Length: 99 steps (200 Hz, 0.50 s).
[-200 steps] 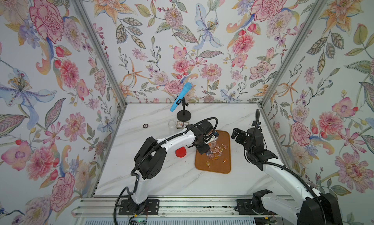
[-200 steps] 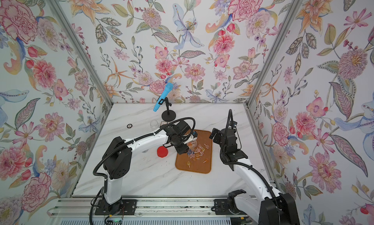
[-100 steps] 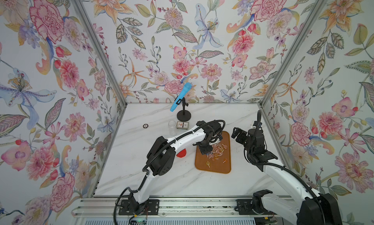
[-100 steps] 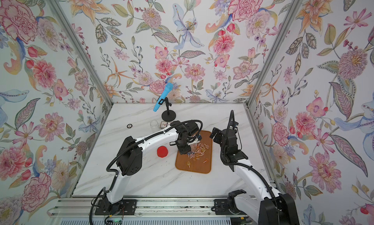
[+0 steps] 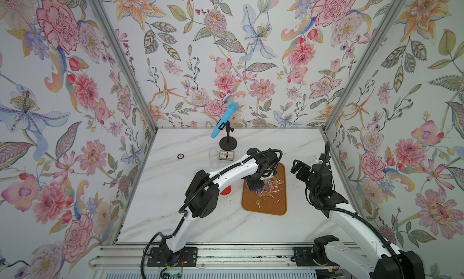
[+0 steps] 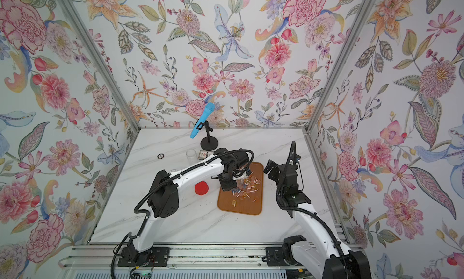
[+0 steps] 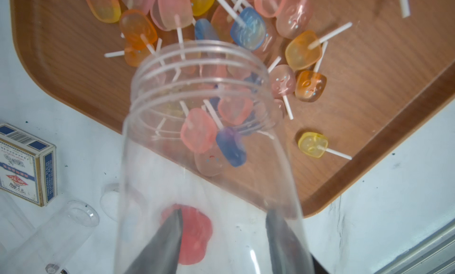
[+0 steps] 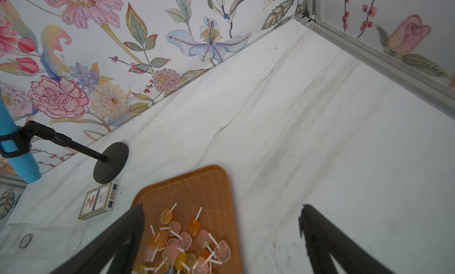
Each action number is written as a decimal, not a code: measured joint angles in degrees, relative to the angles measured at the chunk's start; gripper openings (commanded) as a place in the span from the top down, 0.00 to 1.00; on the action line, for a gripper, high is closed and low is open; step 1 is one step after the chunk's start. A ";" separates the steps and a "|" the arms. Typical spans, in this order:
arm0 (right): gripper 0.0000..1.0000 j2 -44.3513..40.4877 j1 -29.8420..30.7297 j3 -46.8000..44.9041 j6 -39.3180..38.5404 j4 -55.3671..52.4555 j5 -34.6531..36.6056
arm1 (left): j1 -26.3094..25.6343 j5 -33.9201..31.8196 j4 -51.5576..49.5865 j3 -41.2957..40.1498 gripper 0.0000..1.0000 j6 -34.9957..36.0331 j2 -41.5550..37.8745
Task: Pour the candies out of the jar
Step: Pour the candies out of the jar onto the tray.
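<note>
Clear jar (image 7: 152, 176) gripped in left tool (image 7: 224, 212), mouth over candies (image 7: 248, 28) on tray (image 7: 369, 88)

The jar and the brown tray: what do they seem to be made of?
The jar looks like clear, glossy plastic: a see-through wall and moulded screw threads at the neck, though glass cannot be ruled out. The tray looks like wood or a wood-look laminate with a satin finish: brown grain lines and a rounded raised rim.
</note>
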 measured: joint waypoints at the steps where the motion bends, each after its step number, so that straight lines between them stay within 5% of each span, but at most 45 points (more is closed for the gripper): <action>1: 0.00 0.00 0.00 0.00 0.00 0.00 0.00 | -0.02 0.00 0.00 -0.07 1.00 -0.02 -0.04; 99: 0.00 2.67 -0.90 0.39 0.35 0.85 -6.36 | -0.85 -0.31 6.75 -10.47 1.00 0.00 -5.86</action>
